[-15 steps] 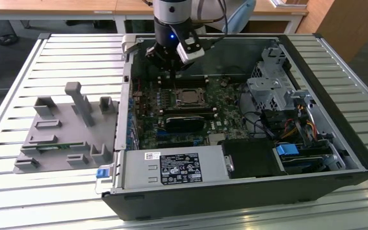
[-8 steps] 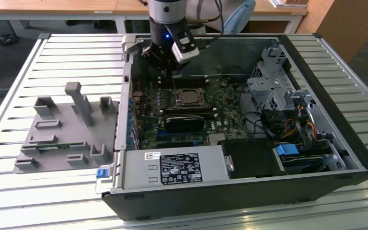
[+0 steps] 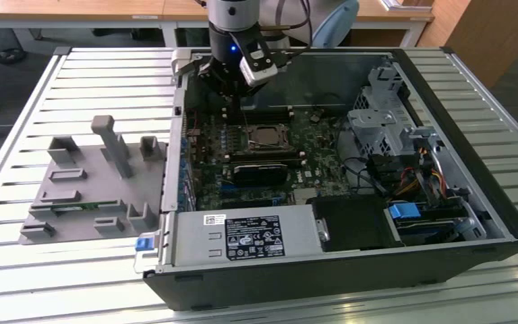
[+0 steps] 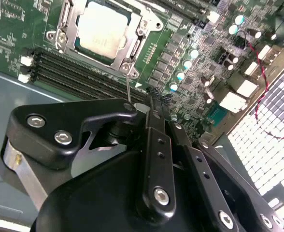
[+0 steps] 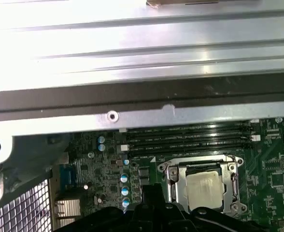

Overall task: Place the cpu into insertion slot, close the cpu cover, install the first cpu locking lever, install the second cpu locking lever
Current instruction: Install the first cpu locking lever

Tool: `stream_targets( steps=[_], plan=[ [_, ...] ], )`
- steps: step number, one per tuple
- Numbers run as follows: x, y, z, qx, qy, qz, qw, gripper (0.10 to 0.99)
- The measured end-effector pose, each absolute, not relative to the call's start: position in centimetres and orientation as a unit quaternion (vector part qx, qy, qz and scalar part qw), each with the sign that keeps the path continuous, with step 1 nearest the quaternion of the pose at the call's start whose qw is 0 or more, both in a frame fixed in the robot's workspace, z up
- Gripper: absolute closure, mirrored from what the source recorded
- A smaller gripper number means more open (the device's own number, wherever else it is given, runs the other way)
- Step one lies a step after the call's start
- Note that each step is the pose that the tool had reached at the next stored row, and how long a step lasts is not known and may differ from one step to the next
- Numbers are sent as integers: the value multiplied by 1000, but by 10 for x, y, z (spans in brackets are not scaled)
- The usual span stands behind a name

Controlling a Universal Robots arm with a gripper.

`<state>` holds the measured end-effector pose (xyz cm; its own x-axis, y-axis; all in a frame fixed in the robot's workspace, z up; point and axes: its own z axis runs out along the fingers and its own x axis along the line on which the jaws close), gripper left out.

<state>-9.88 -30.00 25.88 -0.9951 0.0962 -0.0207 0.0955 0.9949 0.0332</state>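
Observation:
The cpu [image 4: 101,29] [image 5: 205,188], a flat silver-beige square, lies in the insertion slot [image 3: 264,135] on the green motherboard. The cpu cover [image 4: 132,46] [image 5: 177,186], a silvery frame, is folded down around it. A thin wire locking lever [image 4: 127,87] rises from the socket's corner to the side of my gripper [image 4: 154,96] [image 3: 230,91] [image 5: 149,195]. The black fingers are shut together just beside the lever's end. I cannot tell whether they touch it. In the exterior view the gripper hangs over the case's far side, behind the socket.
The open computer case [image 3: 475,223] lies on a slatted metal table. Memory slots [image 4: 69,72] run beside the socket. A black module [image 3: 259,172], the power supply [image 3: 241,236] and a drive cage [image 3: 380,128] crowd the case. A grey fixture [image 3: 88,182] stands at the exterior view's left.

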Motion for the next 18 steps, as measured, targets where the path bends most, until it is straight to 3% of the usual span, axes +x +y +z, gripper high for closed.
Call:
stream_targets(
  steps=[18],
  plan=[
    [-90,-292,257,48,999,16,11,980]
  ],
)
